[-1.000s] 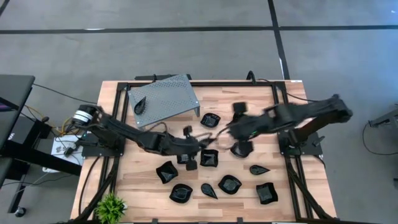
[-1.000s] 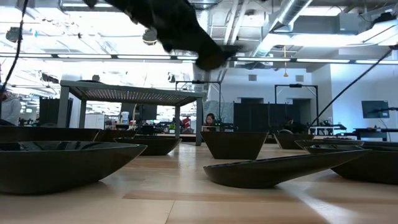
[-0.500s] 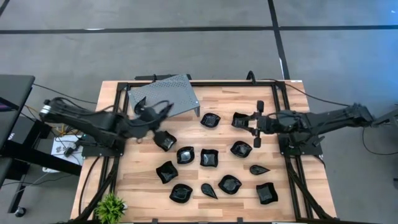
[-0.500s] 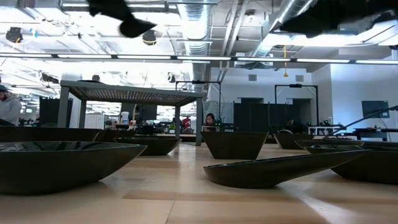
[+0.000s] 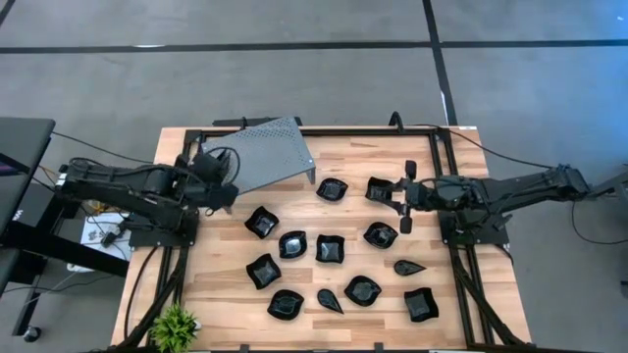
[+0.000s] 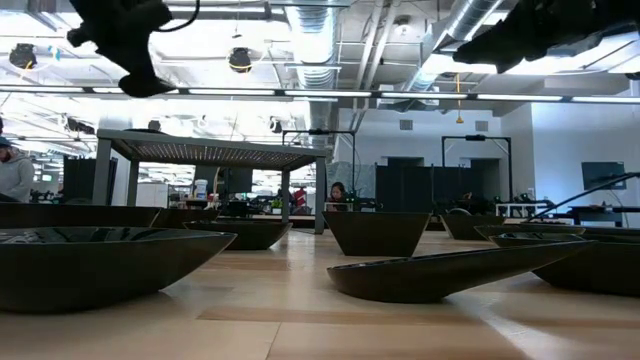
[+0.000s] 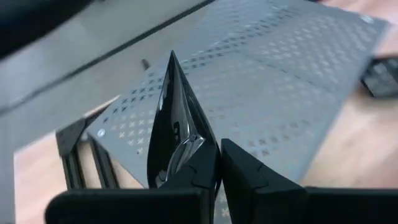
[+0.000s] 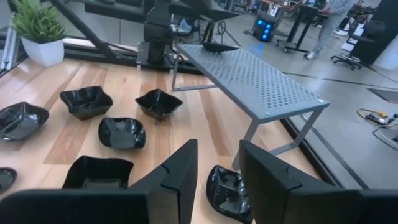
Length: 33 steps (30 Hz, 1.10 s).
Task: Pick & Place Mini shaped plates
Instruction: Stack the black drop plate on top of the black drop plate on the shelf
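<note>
My left gripper is shut on a glossy black leaf-shaped plate over the left end of the grey perforated stand. The right wrist view shows another plate level at the stand's far corner. Whether the held one touches the stand, I cannot tell. My right gripper hangs open near the table's right side, beside a squarish plate, touching nothing. Several more black plates, squarish, round and teardrop, lie on their bases on the wood around. My left gripper pinches the leaf-shaped plate between its two fingers at the rim of the wide end. The plate's pointed end faces away from the fingers. It shows edge-on in the wrist view, with the stand's top behind it.
A black frame rail runs along each side of the table. A potted plant stands at the near left corner. Cables and a box lie off the left edge. People sit in the room beyond.
My left gripper has swung from among the plates at the table's middle toward the far left, ending at the stand's left end, where a teardrop plate lay in plain view before. My right arm has drawn back from the middle toward the right edge and has since kept still.
</note>
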Motion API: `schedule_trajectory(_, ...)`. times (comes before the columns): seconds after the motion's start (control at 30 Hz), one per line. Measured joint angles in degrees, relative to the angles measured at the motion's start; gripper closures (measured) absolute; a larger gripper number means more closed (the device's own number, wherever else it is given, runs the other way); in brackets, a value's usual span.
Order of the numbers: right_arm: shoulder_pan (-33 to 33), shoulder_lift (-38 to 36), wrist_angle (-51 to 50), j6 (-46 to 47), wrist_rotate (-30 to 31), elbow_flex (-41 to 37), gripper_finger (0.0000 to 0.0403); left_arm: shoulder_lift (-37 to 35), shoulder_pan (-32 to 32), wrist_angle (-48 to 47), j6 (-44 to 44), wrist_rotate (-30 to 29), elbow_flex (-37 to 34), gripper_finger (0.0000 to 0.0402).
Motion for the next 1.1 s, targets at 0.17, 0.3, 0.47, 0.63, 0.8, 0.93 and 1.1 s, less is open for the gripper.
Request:
schedule_trajectory(0.17, 0.11, 0.75, 0.06, 0.00, 0.00, 0.00, 0.0290, 2.25, 3.41, 0.12, -1.40, 3.34, 0.00, 0.0383)
schedule_trajectory(0.3, 0.09, 0.72, 0.34, -0.02, 0.00, 0.00, 0.0290, 5.28, 5.48, 0.12, -1.37, 4.52, 0.00, 0.0383)
schedule_trajectory(0.47, 0.09, 0.66, 1.03, -0.02, 0.00, 0.00, 0.0290, 8.30, 8.60, 0.10, -0.67, 4.37, 0.00, 0.0384)
schedule_trajectory(0.63, 0.09, 0.66, 1.57, -0.02, 0.00, 0.00, 0.0290, 9.15, 11.09, -0.14, -0.64, 4.40, -0.02, 0.0383)
schedule_trajectory(0.8, 0.09, 0.66, 1.79, -0.02, 0.00, 0.00, 0.0290, 9.56, 11.48, 0.05, -0.80, 4.82, -0.04, 0.0383)
schedule_trajectory(0.93, 0.09, 0.66, 1.79, -0.02, 0.00, 0.00, 0.0290, 10.72, 11.46, 0.26, -0.91, 4.80, -0.23, 0.0382)
schedule_trajectory(1.1, 0.20, 0.66, 1.95, -0.02, 0.00, 0.02, 0.0290, 10.86, 11.46, 0.55, -0.96, 4.80, -2.51, 0.0381)
